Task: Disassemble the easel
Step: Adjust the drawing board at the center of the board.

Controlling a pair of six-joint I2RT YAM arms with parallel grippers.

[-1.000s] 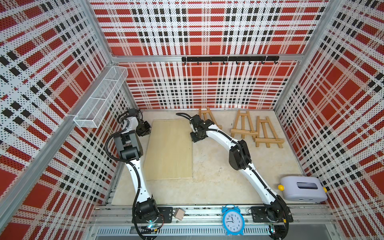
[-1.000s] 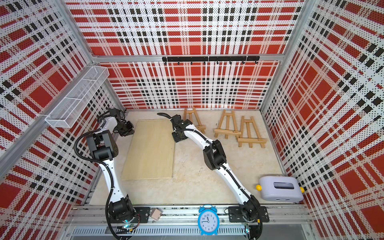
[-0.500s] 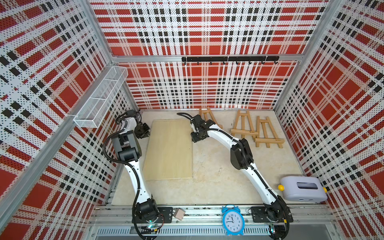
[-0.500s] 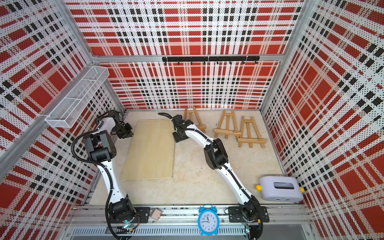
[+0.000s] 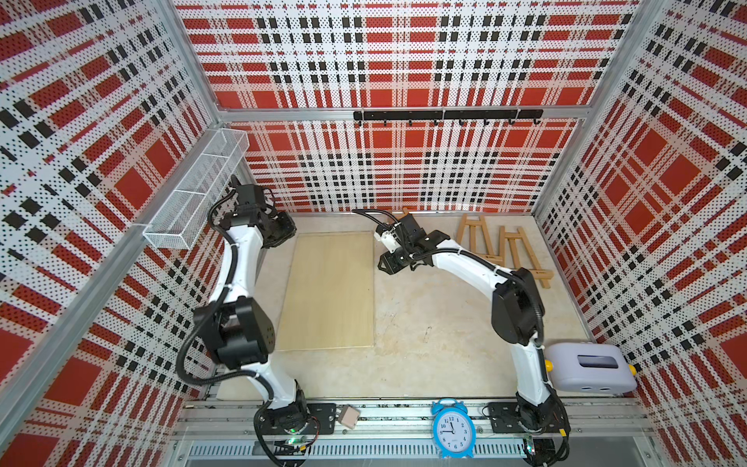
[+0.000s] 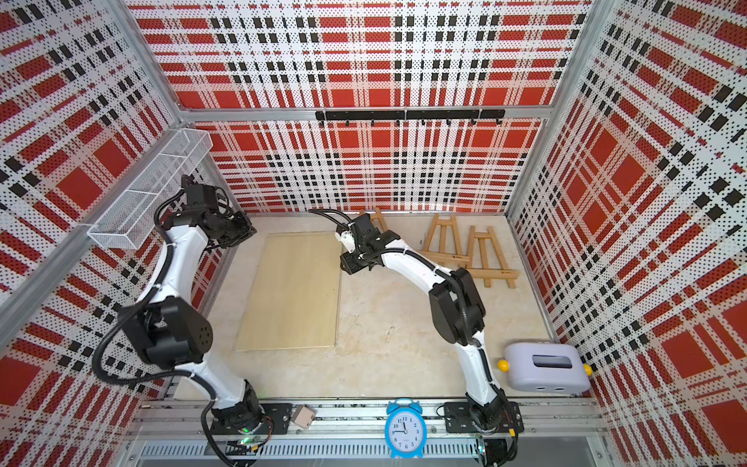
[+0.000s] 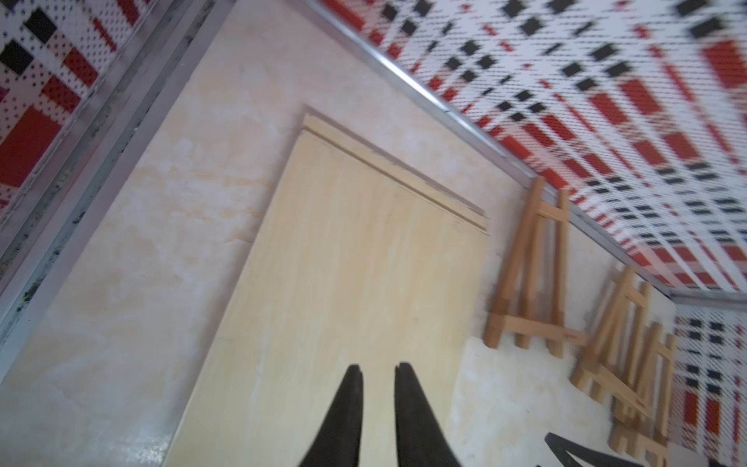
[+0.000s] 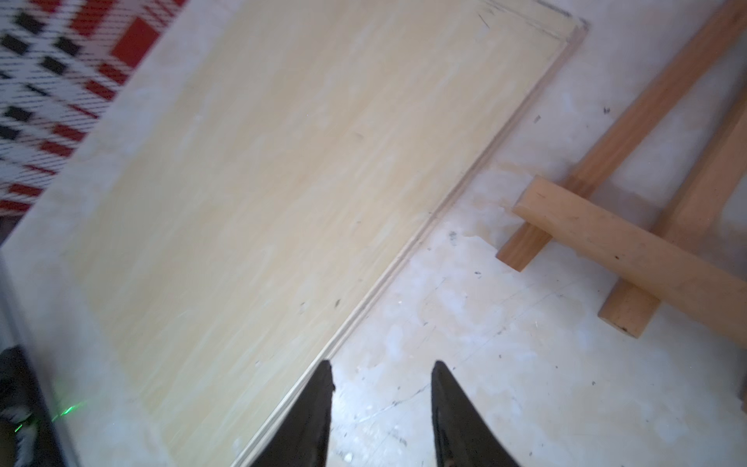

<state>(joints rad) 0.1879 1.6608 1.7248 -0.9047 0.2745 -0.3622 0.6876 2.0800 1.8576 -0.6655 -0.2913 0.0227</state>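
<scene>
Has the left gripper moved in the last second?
Yes. In both top views the left gripper has shifted along the board's left edge toward the back wall, now beside its far corner.

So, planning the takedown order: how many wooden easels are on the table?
3. Left easel by the back wall, partly behind the right arm in both top views; middle easel and right easel side by side beside it.

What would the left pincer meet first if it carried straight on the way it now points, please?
Most likely the wooden board: in the left wrist view the left pincer points onto its face, with nothing between. The height above it is unclear.
</scene>
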